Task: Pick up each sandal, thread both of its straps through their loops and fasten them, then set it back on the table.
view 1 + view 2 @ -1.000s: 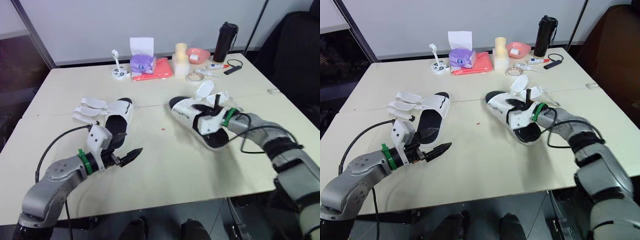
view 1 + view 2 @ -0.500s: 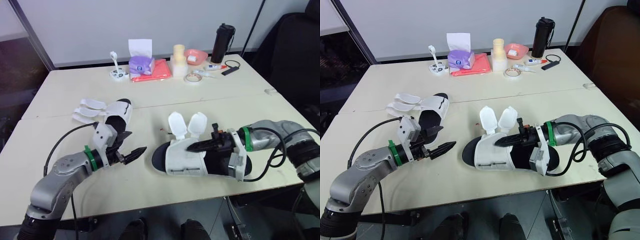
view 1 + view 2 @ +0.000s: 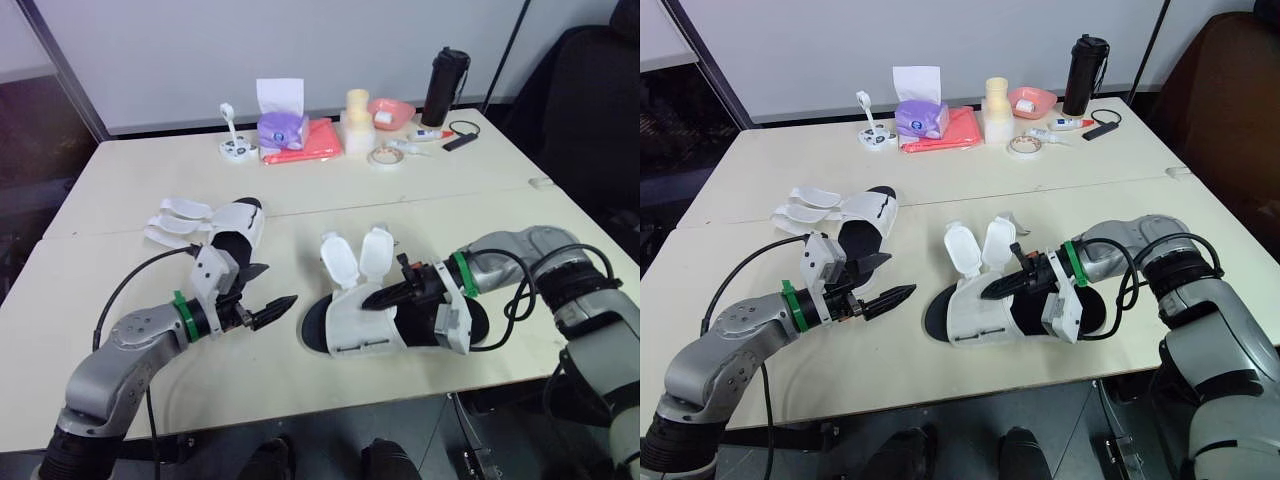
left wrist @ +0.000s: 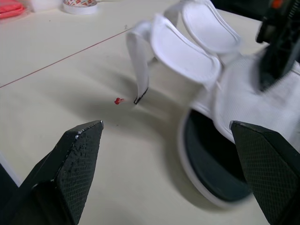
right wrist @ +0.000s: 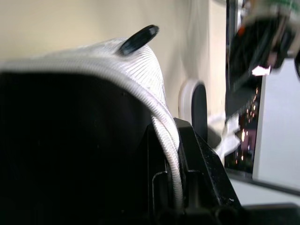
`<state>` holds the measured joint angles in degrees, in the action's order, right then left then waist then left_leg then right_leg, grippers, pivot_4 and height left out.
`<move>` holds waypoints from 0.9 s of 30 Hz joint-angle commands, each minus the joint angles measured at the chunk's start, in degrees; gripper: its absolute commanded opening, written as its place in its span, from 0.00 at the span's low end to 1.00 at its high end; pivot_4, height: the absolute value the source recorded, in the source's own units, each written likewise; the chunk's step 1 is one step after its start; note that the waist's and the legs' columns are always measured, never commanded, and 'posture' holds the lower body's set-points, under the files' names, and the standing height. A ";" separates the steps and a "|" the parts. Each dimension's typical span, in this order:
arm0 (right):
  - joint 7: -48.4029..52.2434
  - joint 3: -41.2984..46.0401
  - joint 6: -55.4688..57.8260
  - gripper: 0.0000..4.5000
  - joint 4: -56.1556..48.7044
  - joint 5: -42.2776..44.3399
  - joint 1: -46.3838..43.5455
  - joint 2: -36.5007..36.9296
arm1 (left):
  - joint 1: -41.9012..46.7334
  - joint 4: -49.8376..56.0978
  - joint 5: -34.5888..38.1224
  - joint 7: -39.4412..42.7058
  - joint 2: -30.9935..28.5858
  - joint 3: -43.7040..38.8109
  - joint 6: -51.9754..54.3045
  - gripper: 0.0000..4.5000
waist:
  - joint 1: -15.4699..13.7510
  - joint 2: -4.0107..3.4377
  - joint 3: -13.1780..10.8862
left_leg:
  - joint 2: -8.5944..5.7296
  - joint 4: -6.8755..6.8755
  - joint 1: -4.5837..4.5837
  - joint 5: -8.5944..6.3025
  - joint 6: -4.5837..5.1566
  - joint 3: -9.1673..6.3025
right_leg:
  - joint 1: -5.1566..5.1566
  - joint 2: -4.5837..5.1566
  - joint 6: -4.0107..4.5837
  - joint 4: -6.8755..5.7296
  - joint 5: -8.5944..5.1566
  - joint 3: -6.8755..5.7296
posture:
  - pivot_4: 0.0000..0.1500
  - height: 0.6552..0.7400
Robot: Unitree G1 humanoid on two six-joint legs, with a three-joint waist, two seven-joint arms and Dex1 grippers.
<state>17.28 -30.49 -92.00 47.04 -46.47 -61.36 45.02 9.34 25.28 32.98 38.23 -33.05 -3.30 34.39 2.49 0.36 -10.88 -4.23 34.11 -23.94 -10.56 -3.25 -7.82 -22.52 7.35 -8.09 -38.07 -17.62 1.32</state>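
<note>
right end effector (image 3: 384, 294) pinching sandal (image 5: 86, 58), wrist close-up

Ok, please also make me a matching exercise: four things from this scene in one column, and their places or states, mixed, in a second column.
Things
1. near sandal
2. far sandal
3. black bottle
4. left gripper

Places or states
A. open, holding nothing
B. gripped by the right gripper, both straps loose and pointing up
C. standing upright at the far edge of the table
D. lying ungripped on the robot's left, straps unfastened

Pairs: 1-B, 2-D, 3-C, 4-A
</note>
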 commanded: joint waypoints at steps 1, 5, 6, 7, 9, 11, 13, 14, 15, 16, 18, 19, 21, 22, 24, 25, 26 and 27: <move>-3.98 2.65 -0.32 0.01 2.39 -3.80 -2.77 -0.62 | -0.12 2.14 -0.33 -0.56 0.25 -0.56 -1.11 1.00 | 0.02 0.00 0.00 | 0.00 0.00 0.00 0.00 0.00 0.00 | 0.00 0.00 0.00 0.00 0.00 0.00 | 1.00 1.00; -8.84 2.34 1.34 0.01 3.58 -9.32 -4.06 -0.80 | -0.33 2.49 -0.31 -0.89 0.30 -0.56 -1.09 1.00 | 0.06 0.00 0.00 | 0.00 0.00 0.00 0.01 -0.01 0.00 | -0.01 0.00 0.00 -0.01 0.00 0.01 | 1.00 1.00; -10.85 2.05 2.87 0.01 4.17 -10.96 -4.75 -0.96 | -0.32 2.56 -0.27 -1.01 0.32 -0.54 -1.07 1.00 | 0.07 0.00 0.00 | 0.00 0.00 0.00 0.01 -0.01 0.00 | -0.01 0.00 0.00 -0.01 0.00 0.02 | 1.00 1.00; -12.97 1.73 4.39 0.01 4.68 -12.58 -5.43 -1.11 | -0.32 2.62 -0.23 -1.11 0.33 -0.53 -1.07 1.00 | 0.08 0.00 0.00 | 0.00 0.00 0.00 0.01 -0.01 0.00 | -0.02 0.00 0.00 -0.01 0.00 0.02 | 1.00 1.00; -17.46 0.56 7.13 0.01 5.54 -16.00 -6.83 -1.26 | -0.38 2.75 -0.12 -1.23 0.30 -0.53 -1.04 1.00 | 0.14 0.00 0.00 | 0.00 0.00 0.00 0.02 -0.03 0.01 | -0.03 -0.01 0.01 -0.03 0.00 0.04 | 1.00 1.00; -21.85 -0.98 8.96 0.01 6.02 -19.04 -7.79 -1.19 | -0.41 2.88 -0.04 -1.26 0.25 -0.51 -0.93 1.00 | 0.09 0.00 0.00 | 0.00 -0.01 0.00 0.06 -0.10 0.02 | -0.06 -0.02 0.01 -0.05 0.00 0.06 | 1.00 1.00; -26.32 -3.04 10.46 0.01 6.31 -22.21 -8.53 -1.03 | -0.47 2.97 0.07 -1.20 0.19 -0.55 -0.84 1.00 | 0.09 0.00 0.00 | 0.00 -0.02 0.00 0.07 -0.13 0.02 | -0.06 -0.02 0.01 -0.05 0.00 0.07 | 1.00 1.00; -28.61 -4.18 11.19 0.01 6.52 -23.70 -8.91 -0.96 | -0.49 3.01 0.11 -1.15 0.14 -0.56 -0.81 1.00 | 0.09 0.00 0.00 | 0.00 -0.02 0.00 0.09 -0.16 0.03 | -0.06 -0.02 0.01 -0.05 0.00 0.07 | 1.00 1.00; -31.01 -5.42 12.05 0.01 6.84 -25.20 -9.32 -0.92 | -0.48 3.02 0.11 -1.11 0.11 -0.55 -0.82 1.00 | 0.10 0.00 0.00 | 0.00 -0.02 0.00 0.10 -0.18 0.03 | -0.07 -0.02 0.01 -0.05 0.00 0.08 | 1.00 1.00; -33.37 -6.73 13.15 0.01 7.42 -26.63 -9.60 -0.96 | -0.45 3.02 0.08 -1.10 0.12 -0.51 -0.86 1.00 | 0.10 0.00 0.00 | 0.00 -0.03 0.00 0.10 -0.18 0.04 | -0.07 -0.02 0.01 -0.04 0.00 0.09 | 1.00 1.00; -37.66 -9.16 14.82 0.01 8.22 -28.90 -9.97 -1.01 | -0.47 3.09 0.05 -1.15 0.19 -0.46 -0.92 1.00 | 0.11 0.00 0.00 | 0.00 -0.03 0.00 0.11 -0.18 0.05 | -0.07 -0.02 0.01 -0.04 0.00 0.10 | 1.00 1.00; -39.51 -10.24 15.45 0.01 8.56 -29.73 -10.00 -1.06 | -0.52 3.15 0.04 -1.19 0.25 -0.43 -0.95 1.00 | 0.11 0.00 0.00 | 0.00 -0.03 0.00 0.11 -0.18 0.05 | -0.07 -0.02 0.02 -0.05 0.00 0.10 | 1.00 1.00; -43.03 -12.44 16.50 0.01 8.95 -31.30 -10.12 -1.12 | -0.66 3.24 0.01 -1.21 0.28 -0.39 -1.01 1.00 | 0.12 0.00 0.00 | 0.00 -0.03 0.00 0.12 -0.20 0.05 | -0.08 -0.02 0.02 -0.05 0.00 0.11 | 1.00 1.00; -44.61 -13.52 16.97 0.01 9.09 -32.00 -10.23 -1.14 | -0.73 3.26 -0.01 -1.20 0.27 -0.37 -1.04 1.00 | 0.16 0.00 0.00 | 0.00 -0.05 0.00 0.13 -0.23 0.06 | -0.09 -0.02 0.02 -0.05 0.00 0.11 | 1.00 1.00; -46.79 -15.19 17.81 0.01 10.02 -32.61 -10.19 -1.40 | -0.78 3.23 -0.06 -1.19 0.28 -0.35 -1.09 1.00 | 0.22 0.00 0.00 | 0.00 -0.06 0.00 0.14 -0.24 0.08 | -0.11 -0.02 0.02 -0.07 0.00 0.13 | 1.00 1.00; -47.75 -15.96 18.14 0.01 10.37 -32.88 -10.29 -1.50 | -0.78 3.20 -0.02 -1.16 0.27 -0.39 -1.08 1.00 | 0.23 0.00 0.00 | 0.00 -0.07 0.01 0.14 -0.25 0.08 | -0.11 -0.03 0.02 -0.07 0.00 0.13 | 1.00 1.00; -48.33 -16.56 18.30 0.08 10.87 -32.85 -10.39 -1.57 | -0.66 3.10 0.00 -1.11 0.25 -0.37 -1.04 1.00 | 0.23 0.00 0.00 | 0.01 -0.07 0.00 0.15 -0.25 0.08 | -0.11 -0.03 0.02 -0.07 0.00 0.13 | 1.00 1.00; -48.97 -17.11 18.41 0.16 11.13 -32.85 -10.57 -1.54 | -0.51 2.95 0.03 -1.04 0.21 -0.37 -0.99 1.00 | 0.22 0.00 0.00 | 0.01 -0.07 0.01 0.14 -0.24 0.08 | -0.11 -0.03 0.02 -0.07 0.00 0.14 | 1.00 1.00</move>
<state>-29.98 -47.16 -74.00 57.81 -79.58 -69.97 43.62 8.70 26.09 32.99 37.09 -32.88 -3.18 34.39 2.71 0.36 -10.87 -4.22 34.04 -23.93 -10.42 -3.49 -7.74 -22.63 7.32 -8.08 -38.14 -17.63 1.46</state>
